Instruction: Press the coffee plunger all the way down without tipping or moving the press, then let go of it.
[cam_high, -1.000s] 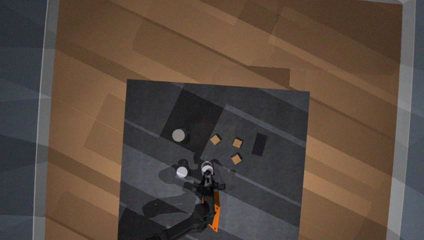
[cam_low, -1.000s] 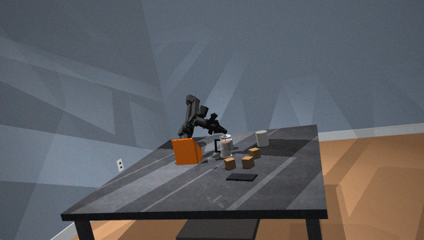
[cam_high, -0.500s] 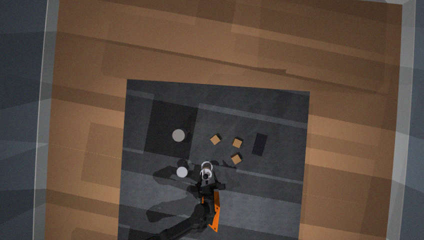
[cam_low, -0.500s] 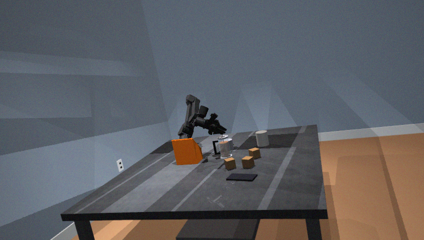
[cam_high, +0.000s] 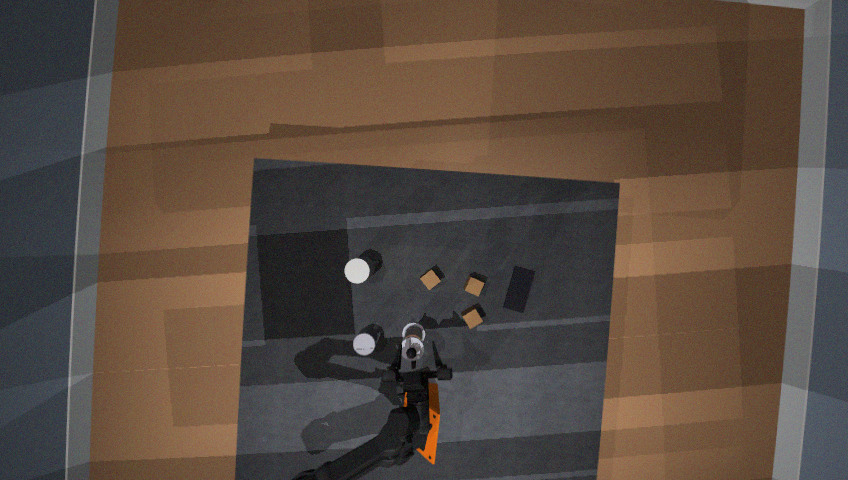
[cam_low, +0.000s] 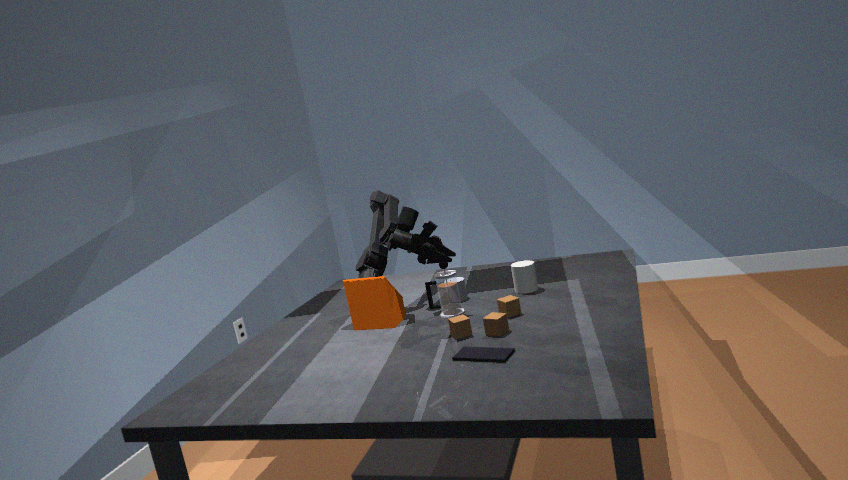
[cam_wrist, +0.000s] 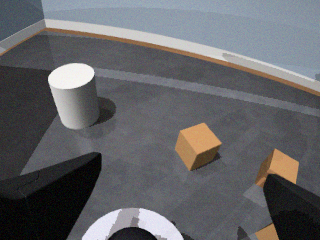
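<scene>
The glass coffee press (cam_high: 413, 325) (cam_low: 451, 303) stands upright on the table, with its black handle (cam_low: 429, 295) to the left in the exterior view. The black plunger knob (cam_high: 411, 352) (cam_low: 443, 265) (cam_wrist: 132, 235) sits close above the pale lid (cam_wrist: 100, 226). My gripper (cam_high: 417, 343) (cam_low: 451, 258) (cam_wrist: 186, 172) is open and empty, its fingers spread to either side above the lid. The knob shows low between them in the wrist view, cut off by the lower edge. The plunger's depth inside the glass is hard to read.
A tall white cylinder (cam_high: 357, 270) (cam_low: 524, 277) (cam_wrist: 77, 100) and a smaller one (cam_high: 364, 344) stand left of the press in the overhead view. Several wooden cubes (cam_high: 430, 279) (cam_low: 460, 327) (cam_wrist: 197, 146), a dark flat block (cam_high: 518, 289) (cam_low: 483, 354) and an orange block (cam_low: 374, 303) are around.
</scene>
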